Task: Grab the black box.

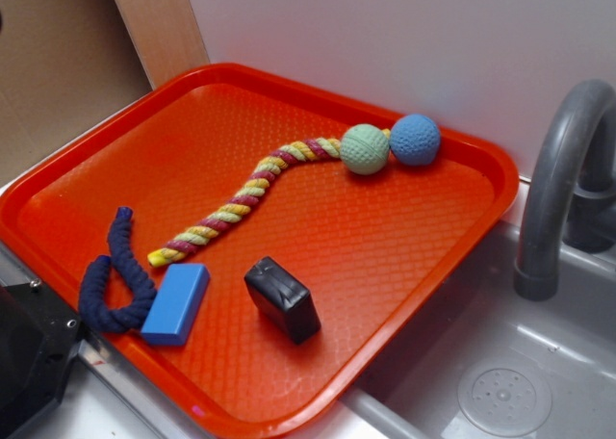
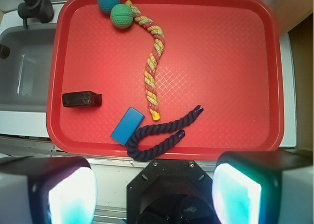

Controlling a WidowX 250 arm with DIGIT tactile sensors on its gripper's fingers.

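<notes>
— Right, where's the box [image 2: 82,99] sitting?

— On the red tray [image 2: 221,62], out at the side nearest the sink [image 2: 24,67]. From the wrist view it lies up and well to the left of the gripper [image 2: 154,197], close to the tray's left rim. Nothing is touching it.

— And the jaws?

— Wide apart, both pads [image 2: 68,194] filling the bottom corners of that view, nothing between them. They hang back off the tray's near edge, not over it yet.

— Which way does the box run?

— In the wrist view its long axis goes left to right, roughly in line with the gap between the pads. So I'd say the wrist wants a quarter turn, or thereabouts, to close across the narrow sides. From the outside camera the box looks stood up on one of its narrow sides, so it may rock when pinched.

— Anything in the way?

— The blue block [image 2: 127,126] is its nearest neighbour, apart from it, sitting between box and gripper line. A dark rope [image 2: 162,133] curls just beside the block, towards the middle. The striped rope [image 2: 153,67] with the two balls [image 2: 115,9] is farther up, well clear.

— Room to come down?

— Open tray above and right of the box. The tight side is the rim, with the sink beyond; a pad dropping there could clip the lip, I reckon.
</notes>
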